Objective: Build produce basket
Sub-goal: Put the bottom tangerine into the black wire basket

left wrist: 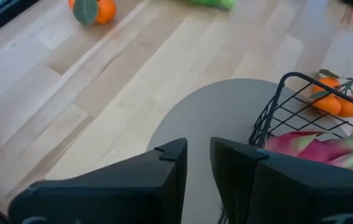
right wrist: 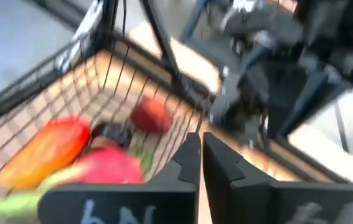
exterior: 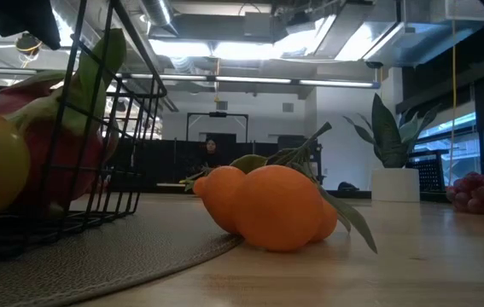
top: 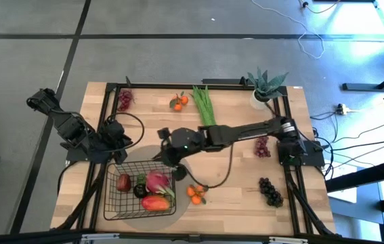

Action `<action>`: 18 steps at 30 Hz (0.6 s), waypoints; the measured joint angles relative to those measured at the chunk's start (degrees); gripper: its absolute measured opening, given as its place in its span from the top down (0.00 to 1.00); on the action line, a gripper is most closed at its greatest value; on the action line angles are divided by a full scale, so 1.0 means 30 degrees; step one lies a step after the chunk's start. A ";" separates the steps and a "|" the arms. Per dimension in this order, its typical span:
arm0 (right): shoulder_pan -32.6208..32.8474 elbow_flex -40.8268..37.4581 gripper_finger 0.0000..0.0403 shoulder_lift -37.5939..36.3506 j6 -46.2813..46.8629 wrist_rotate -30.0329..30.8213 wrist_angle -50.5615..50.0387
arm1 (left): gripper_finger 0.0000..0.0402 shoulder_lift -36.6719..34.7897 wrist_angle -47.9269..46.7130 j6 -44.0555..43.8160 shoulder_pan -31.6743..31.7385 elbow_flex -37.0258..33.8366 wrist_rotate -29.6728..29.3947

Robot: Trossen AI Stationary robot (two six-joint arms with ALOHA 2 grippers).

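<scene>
The black wire basket [top: 114,198] stands on a round grey mat [top: 144,154] near the table's near edge. It holds a pink dragon fruit [top: 156,181], a red-orange mango [top: 155,202], a red fruit [top: 123,181] and a small dark fruit [top: 139,190]. My right gripper [top: 166,156] hovers shut over the basket's far right corner, and its wrist view looks down past my right gripper [right wrist: 201,152] into the basket [right wrist: 70,68]. My left gripper [top: 118,135] waits just beyond the basket's far left corner; in its wrist view my left gripper [left wrist: 198,163] shows a narrow gap. Tangerines [top: 196,193] lie right of the basket.
More tangerines [top: 179,102], a long green bunch [top: 205,106] and red grapes [top: 125,99] lie along the far edge. Red grapes [top: 263,146] and dark grapes [top: 270,191] lie on the right. A spiky plant in a white pot [top: 265,89] stands at the far right corner.
</scene>
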 joint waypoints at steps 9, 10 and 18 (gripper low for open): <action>0.0916 0.0000 1.00 -0.2168 0.2534 -0.1251 -0.7858 | 0.85 -0.0011 0.0007 0.0010 0.0000 0.0000 -0.0007; 0.1062 0.0000 1.00 -0.2205 0.2828 -0.1785 -0.8461 | 0.85 -0.0007 0.0007 0.0010 0.0000 0.0000 -0.0007; 0.2804 -0.0032 1.00 -0.1979 0.3052 -0.3739 -1.2514 | 0.85 -0.0015 0.0007 0.0003 0.0000 0.0000 -0.0007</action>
